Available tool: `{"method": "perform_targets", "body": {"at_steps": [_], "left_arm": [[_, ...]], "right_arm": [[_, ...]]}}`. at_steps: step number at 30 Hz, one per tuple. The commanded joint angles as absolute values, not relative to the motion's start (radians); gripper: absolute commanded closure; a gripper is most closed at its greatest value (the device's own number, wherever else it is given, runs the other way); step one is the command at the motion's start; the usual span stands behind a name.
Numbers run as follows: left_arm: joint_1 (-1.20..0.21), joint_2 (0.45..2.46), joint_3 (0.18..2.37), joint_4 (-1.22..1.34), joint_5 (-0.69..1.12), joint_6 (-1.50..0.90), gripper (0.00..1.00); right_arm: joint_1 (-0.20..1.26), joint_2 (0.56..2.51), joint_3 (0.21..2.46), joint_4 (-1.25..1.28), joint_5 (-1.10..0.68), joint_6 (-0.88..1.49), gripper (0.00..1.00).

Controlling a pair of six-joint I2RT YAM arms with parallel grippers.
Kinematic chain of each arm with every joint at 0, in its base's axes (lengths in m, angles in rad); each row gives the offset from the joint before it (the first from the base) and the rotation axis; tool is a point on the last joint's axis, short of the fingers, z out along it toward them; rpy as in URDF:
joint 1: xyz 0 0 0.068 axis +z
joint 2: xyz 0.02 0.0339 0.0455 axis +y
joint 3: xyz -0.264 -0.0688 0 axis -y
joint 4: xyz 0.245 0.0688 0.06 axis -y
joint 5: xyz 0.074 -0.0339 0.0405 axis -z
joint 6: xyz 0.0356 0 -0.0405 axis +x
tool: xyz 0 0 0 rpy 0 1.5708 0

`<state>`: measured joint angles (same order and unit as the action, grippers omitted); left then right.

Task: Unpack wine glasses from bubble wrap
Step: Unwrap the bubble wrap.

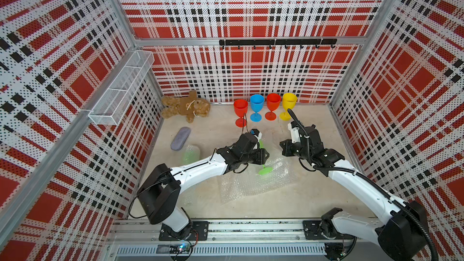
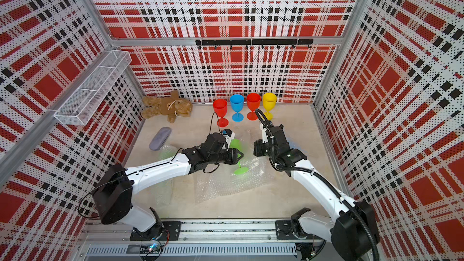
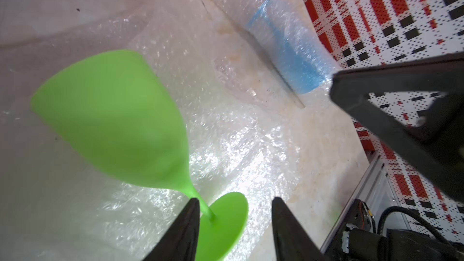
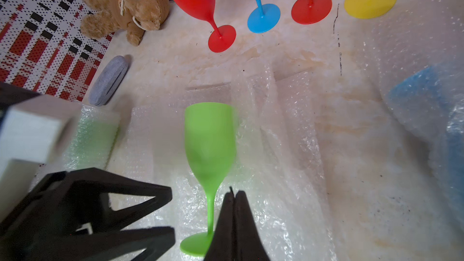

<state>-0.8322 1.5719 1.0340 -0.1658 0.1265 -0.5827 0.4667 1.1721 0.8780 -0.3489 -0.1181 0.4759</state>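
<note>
Bare worktop (image 1: 301, 204) is seen along the front edge; the stem of the green goblet (image 3: 118, 111) is flanked by the spread left gripper (image 3: 234, 199), with the right gripper (image 4: 234, 194) pressed together alongside.

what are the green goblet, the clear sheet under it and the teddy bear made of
The green goblet looks like plastic: opaque, smooth, matte, evenly coloured, nothing glassy. The sheet is clear plastic bubble wrap, glossy, dotted with small glinting air bubbles. The teddy bear looks like plush fabric with fuzzy brown pile.
</note>
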Motion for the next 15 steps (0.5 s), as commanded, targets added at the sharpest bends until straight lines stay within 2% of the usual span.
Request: {"method": "perform_targets", "body": {"at_steps": [1,5,9,15], "left_arm": [[-0.815,1.540,0.983,-0.172,0.120,-0.570,0.51],[-0.781,1.481,0.901,-0.173,0.117,-0.573,0.51],[-0.744,1.457,0.839,-0.186,0.094,-0.582,0.47],[-0.710,1.510,0.822,-0.278,0.011,-0.585,0.46]], "right_arm": [[0.477,1.208,0.902,-0.341,-0.181,0.483,1.00],[0.524,1.292,0.932,-0.341,-0.190,0.451,0.95],[0.580,1.408,1.002,-0.375,-0.146,0.421,0.81],[0.600,1.546,1.073,-0.402,0.023,0.446,0.75]]}}
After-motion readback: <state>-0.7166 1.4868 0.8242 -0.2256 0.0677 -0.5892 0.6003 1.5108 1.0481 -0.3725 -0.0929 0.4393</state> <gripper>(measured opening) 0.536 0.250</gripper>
